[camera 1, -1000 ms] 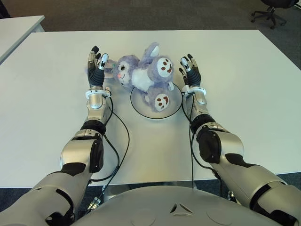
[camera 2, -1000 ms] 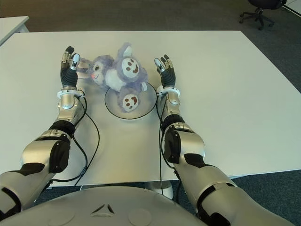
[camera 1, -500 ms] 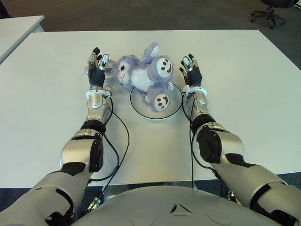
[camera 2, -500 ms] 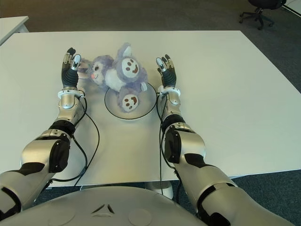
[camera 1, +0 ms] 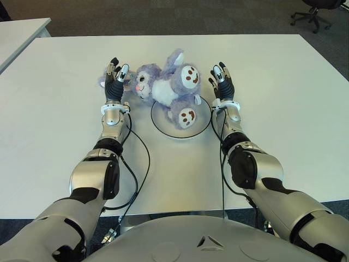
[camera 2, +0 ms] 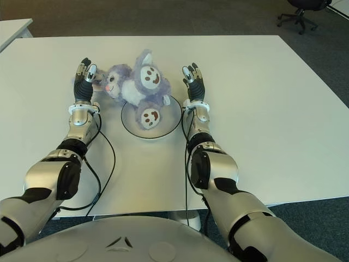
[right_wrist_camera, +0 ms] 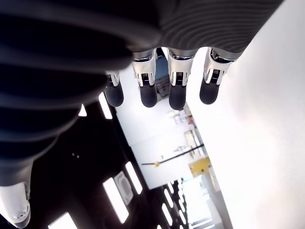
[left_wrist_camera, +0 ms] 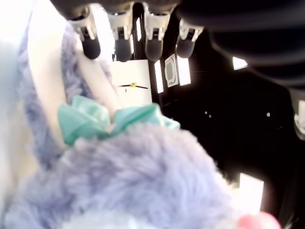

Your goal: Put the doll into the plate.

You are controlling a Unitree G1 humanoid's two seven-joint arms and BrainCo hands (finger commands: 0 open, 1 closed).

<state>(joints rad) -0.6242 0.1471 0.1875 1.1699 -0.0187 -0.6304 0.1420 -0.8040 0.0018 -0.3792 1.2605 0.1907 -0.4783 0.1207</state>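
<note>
- We see the doll (camera 1: 166,87), a purple plush with brown-marked foot pads, lying partly in the plate (camera 1: 163,125): one foot and the lower body are over the plate, while the head and ear spill past the plate's far-left rim onto the table (camera 1: 283,109).
- The plate is a round white dish with a dark rim, set on the table's middle, somewhat toward the near edge.
- Our left hand (camera 1: 115,82) stands palm-in just beside the doll's head, on the plate's left; its fingers (left_wrist_camera: 123,47) are stretched out straight and grasp nothing (the wrist view shows fur and a teal bow (left_wrist_camera: 112,121) right before the palm, though we cannot tell whether the palm touches them).
- Our right hand (camera 1: 223,83) stands on the plate's right, close to the doll's raised foot but apart from it; its fingers (right_wrist_camera: 147,90) are likewise extended and hold nothing.
- Both forearms run from the near edge toward the plate, one on each side of it.
- A chair (camera 1: 313,13) stands on the floor beyond the table's far-right corner.
</note>
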